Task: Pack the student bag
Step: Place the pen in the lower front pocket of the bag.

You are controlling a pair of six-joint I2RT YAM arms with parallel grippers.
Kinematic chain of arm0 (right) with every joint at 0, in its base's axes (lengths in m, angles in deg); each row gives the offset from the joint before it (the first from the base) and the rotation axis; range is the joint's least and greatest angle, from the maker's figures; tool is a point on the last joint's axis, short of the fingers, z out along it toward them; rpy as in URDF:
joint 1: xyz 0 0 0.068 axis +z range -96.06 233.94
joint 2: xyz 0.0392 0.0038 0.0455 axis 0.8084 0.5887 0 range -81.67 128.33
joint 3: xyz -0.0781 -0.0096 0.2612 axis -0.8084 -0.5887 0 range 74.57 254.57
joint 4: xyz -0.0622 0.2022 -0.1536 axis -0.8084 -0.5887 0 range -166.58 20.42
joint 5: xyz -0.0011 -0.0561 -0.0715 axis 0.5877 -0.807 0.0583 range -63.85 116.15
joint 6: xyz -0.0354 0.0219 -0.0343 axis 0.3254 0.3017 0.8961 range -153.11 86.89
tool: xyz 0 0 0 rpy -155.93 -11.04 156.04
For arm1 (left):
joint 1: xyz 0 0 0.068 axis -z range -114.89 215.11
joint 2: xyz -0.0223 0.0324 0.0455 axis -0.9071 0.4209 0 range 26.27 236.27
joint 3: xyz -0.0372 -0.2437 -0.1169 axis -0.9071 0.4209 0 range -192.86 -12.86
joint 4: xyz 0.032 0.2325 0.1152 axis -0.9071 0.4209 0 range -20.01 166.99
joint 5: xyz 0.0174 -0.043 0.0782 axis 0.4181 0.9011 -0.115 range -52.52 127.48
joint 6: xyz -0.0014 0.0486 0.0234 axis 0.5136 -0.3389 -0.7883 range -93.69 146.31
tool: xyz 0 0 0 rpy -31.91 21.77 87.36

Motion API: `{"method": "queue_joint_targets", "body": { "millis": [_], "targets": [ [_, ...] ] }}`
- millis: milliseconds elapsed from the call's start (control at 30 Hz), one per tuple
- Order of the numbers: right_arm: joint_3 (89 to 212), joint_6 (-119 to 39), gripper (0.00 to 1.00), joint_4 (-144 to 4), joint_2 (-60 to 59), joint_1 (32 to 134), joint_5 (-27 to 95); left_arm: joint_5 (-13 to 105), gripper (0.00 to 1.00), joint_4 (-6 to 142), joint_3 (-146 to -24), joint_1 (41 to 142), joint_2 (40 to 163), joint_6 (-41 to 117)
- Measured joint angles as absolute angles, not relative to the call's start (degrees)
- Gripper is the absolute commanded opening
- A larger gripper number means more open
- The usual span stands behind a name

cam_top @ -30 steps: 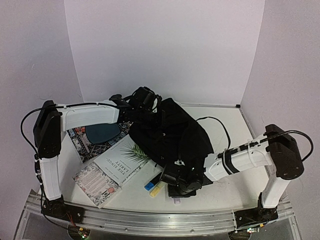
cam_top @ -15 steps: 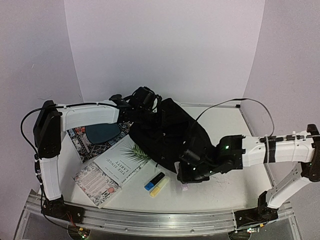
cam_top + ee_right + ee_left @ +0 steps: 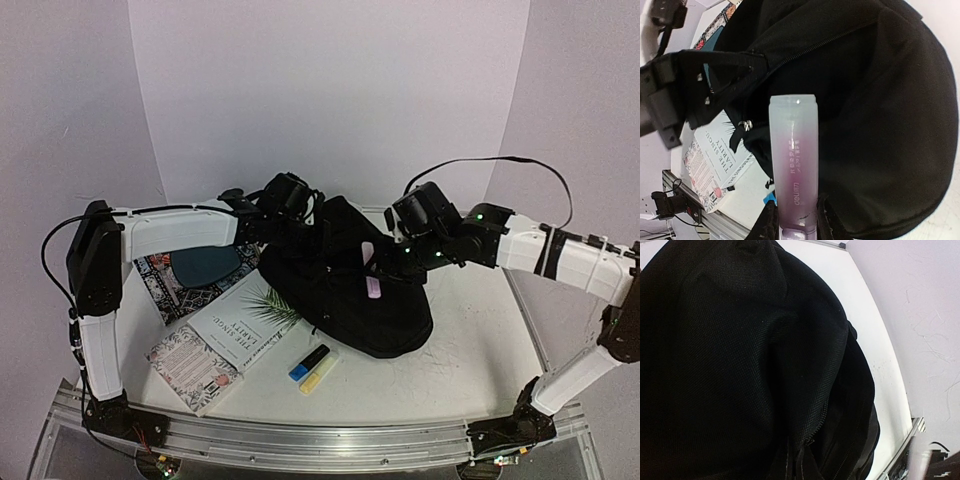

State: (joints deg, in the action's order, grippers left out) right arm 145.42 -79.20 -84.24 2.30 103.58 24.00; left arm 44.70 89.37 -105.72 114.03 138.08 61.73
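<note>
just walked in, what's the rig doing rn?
Mid-pack. The left gripper is shut on the top edge of the student bag and holds it up. The right gripper grips a pink highlighter above the bag, near the zip, not yet inside. A blue highlighter and a yellow highlighter lie on the table in front of the bag, beside a white book.

Item: student bag [image 3: 385, 320], large black soft mesh-fabric backpack
Pose: slumped, its upper-left end lifted
Place: centre of frame, on the white bench [image 3: 470, 350]
Zip: track along the raised edge
</note>
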Motion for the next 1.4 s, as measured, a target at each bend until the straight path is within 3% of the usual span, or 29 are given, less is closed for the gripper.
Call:
{"method": "queue_joint_targets", "body": {
  "millis": [667, 1267, 1400],
  "targets": [
    [150.46, -78.34, 0.00, -76.45, 17.91, 94.30, 40.70, 48.92, 0.00, 85.64, -102.11, 113.84, 135.97, 62.05],
    [139.65, -97.88, 0.00, -48.81, 19.17, 92.42, 31.68, 55.45, 0.00, 75.99, -96.33, 113.73, 133.94, 72.55],
    [137.09, -100.99, 0.04, -42.00, 19.59, 92.52, 29.90, 56.28, 0.00, 74.01, -96.33, 113.73, 134.38, 74.64]
  ]
}}
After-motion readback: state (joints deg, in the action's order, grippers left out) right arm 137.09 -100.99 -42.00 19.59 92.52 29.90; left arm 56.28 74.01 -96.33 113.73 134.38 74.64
